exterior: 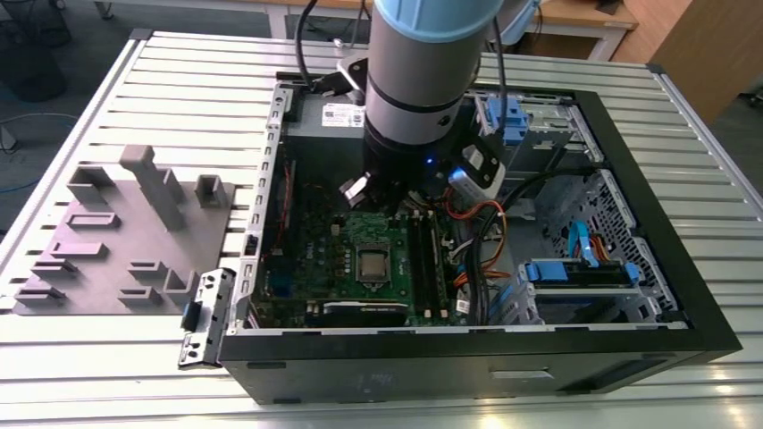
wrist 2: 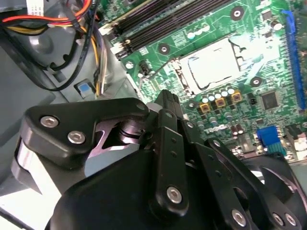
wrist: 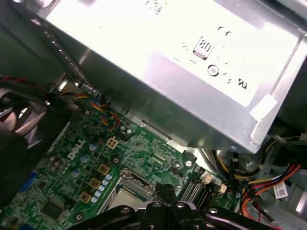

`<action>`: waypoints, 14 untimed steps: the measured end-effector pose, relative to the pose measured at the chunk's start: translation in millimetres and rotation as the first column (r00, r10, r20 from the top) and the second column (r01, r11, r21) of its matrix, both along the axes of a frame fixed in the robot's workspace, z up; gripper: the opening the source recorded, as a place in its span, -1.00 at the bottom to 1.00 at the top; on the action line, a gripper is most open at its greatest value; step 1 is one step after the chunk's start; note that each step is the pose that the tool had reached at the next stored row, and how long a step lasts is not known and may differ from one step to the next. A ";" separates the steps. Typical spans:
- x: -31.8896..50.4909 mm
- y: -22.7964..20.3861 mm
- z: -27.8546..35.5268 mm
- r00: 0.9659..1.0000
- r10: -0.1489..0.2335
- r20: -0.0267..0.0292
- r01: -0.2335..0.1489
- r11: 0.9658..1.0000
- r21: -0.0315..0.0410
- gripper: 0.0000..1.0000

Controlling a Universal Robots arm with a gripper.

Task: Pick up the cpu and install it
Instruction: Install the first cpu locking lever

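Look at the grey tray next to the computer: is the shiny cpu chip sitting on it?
No, the grey tray carries just its own blocks; the cpu lies in the motherboard socket.

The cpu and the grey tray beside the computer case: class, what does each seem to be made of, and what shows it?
The cpu: apparently metal-topped, bright silvery and strongly reflective. The tray: probably plastic, matte grey, with blocky moulded-looking shapes and no shine.

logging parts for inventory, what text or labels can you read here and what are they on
White sticker on the silver metal power supply box: too small to read.
Dark marks on that box in the first wrist view: washed out by glare, not readable.
White lettering on the green motherboard: blurred, not readable.
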State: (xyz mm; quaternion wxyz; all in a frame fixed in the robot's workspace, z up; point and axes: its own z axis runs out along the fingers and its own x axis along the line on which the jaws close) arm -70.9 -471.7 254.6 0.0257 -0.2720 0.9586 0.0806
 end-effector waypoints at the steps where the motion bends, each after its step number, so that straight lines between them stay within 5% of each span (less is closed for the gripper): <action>1: 1.1 0.7 0.0 1.000 0.000 0.000 0.000 1.000 0.000 -0.79; 11: 17.6 3.9 0.0 1.000 0.011 0.000 -0.011 1.000 0.000 -0.79; 14: 20.6 8.0 -0.2 1.000 0.011 0.000 -0.011 1.000 0.000 -0.79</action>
